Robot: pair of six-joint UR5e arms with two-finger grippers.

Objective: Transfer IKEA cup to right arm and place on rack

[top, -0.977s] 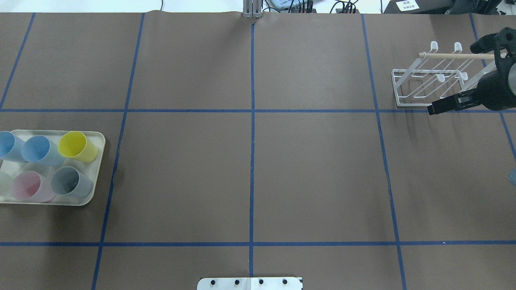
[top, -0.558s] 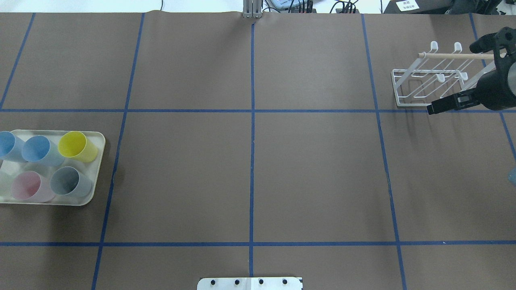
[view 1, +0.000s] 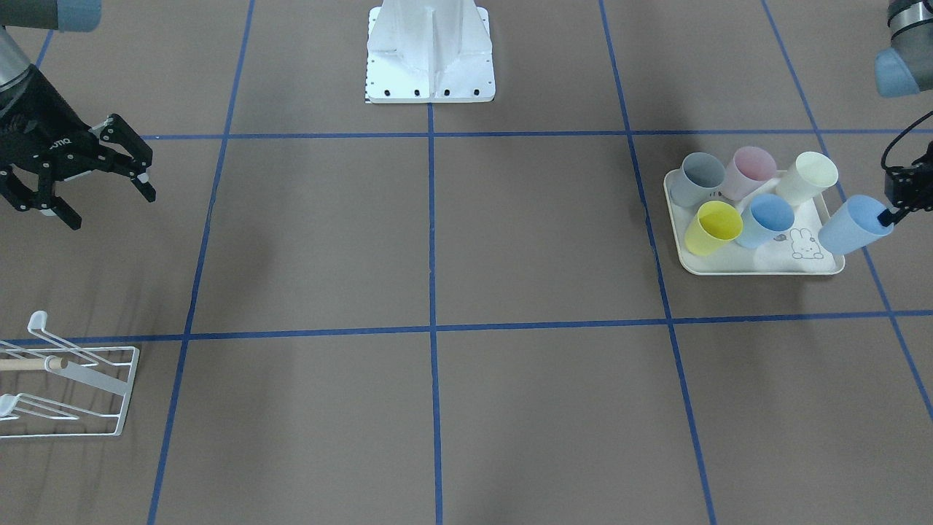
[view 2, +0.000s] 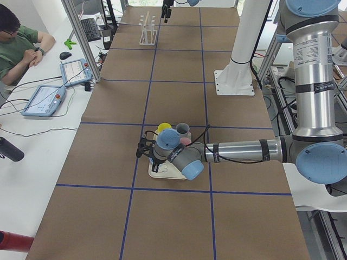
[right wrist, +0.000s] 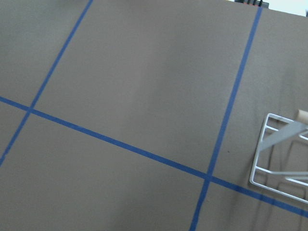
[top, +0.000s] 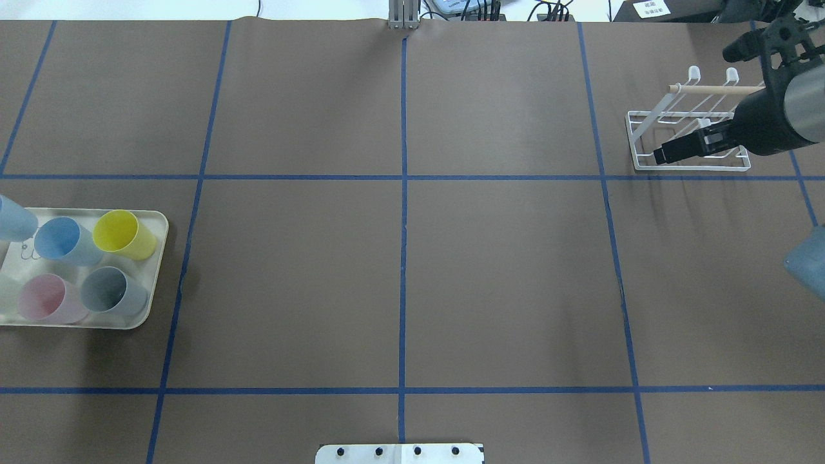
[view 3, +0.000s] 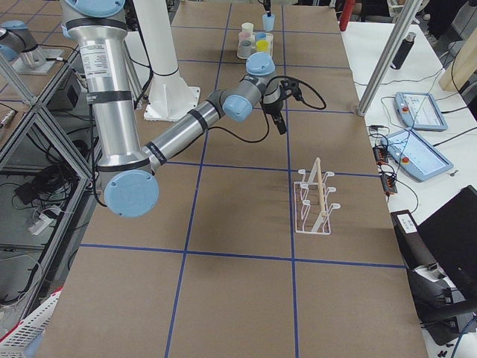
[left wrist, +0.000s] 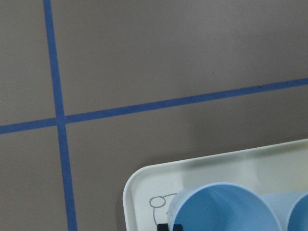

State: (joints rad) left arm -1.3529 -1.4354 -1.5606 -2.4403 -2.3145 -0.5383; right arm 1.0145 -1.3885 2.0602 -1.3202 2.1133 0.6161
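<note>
My left gripper (view 1: pixel 894 207) is shut on the rim of a light blue IKEA cup (view 1: pixel 850 225), which it holds tilted just above the outer end of the tray. In the overhead view that cup (top: pixel 9 219) shows at the left edge, and in the left wrist view its open mouth (left wrist: pixel 222 210) fills the bottom. The white wire rack (top: pixel 635 143) with its wooden dowel stands at the far right and is also seen from the front (view 1: pixel 129 390). My right gripper (view 1: pixel 109 203) hangs open and empty in the air on the near side of the rack.
The cream rabbit-print tray (view 1: pixel 758 270) holds a yellow cup (view 1: pixel 714 226), a blue cup (view 1: pixel 769 217), a grey cup (view 1: pixel 696 179), a pink cup (view 1: pixel 751 171) and a cream cup (view 1: pixel 807 177). The robot's white base (view 1: pixel 430 51) stands at mid-table. A person sits beside the table (view 2: pixel 21 40).
The outermost blue cup has risen off the tray and shifted outward, baring the rabbit print. The right arm has swung inward and farther back over the rack.
</note>
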